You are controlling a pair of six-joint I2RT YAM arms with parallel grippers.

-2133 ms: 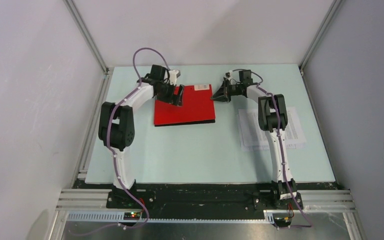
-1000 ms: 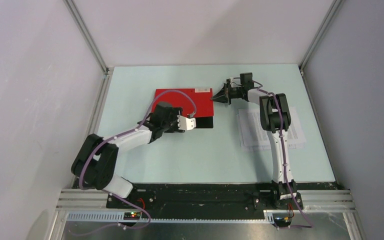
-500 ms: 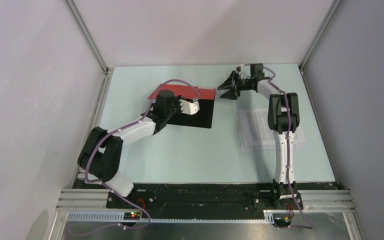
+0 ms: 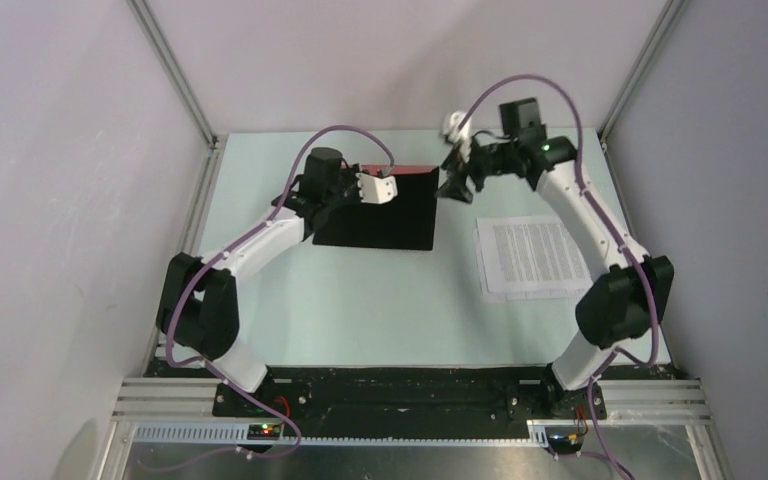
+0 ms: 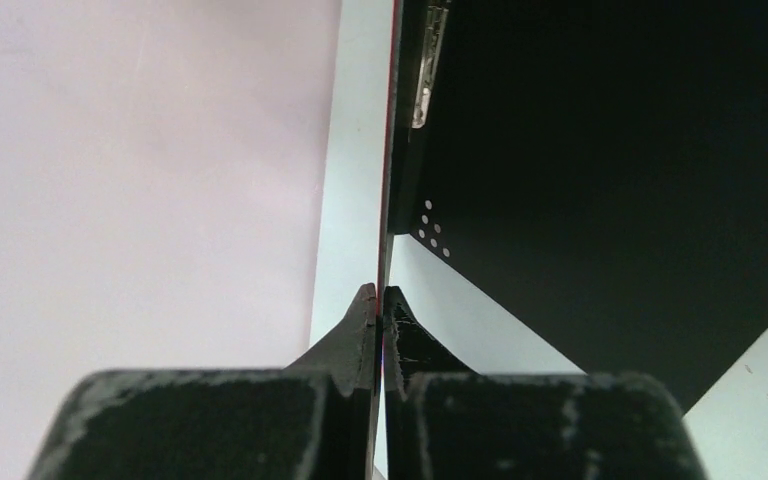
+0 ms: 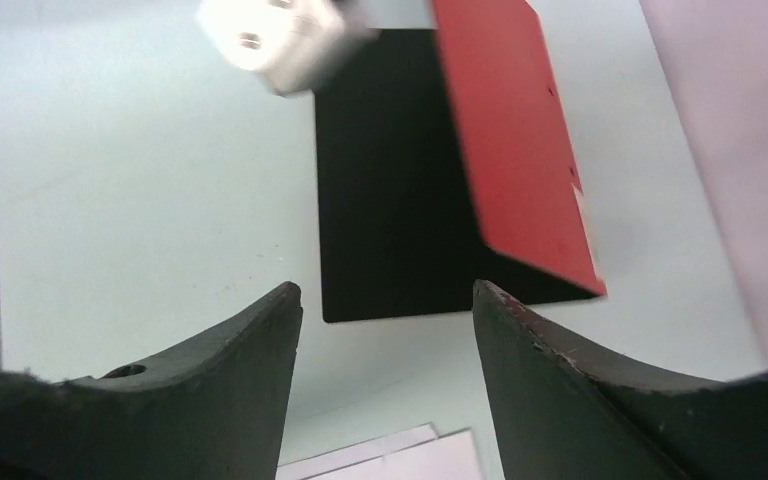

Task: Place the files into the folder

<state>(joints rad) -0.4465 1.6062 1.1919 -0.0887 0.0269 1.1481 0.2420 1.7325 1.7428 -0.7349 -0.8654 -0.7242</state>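
FOLDER: folder [image 4: 385, 220] open on table [image 4: 360, 300], black inside up, red cover raised near upright along far edge | LEFT: left gripper [image 4: 348, 193] at cover, jaws hidden | RIGHT: right gripper [image 4: 453, 185] just beside folder's far right corner, contact not discernible | FILES: files [image 4: 532, 257] flat, right of folder, apart

surface: pale green table [image 4: 380, 300] | on it: folder [image 4: 390, 220] far-centre, black inside up | files [image 4: 532, 258] right, apart
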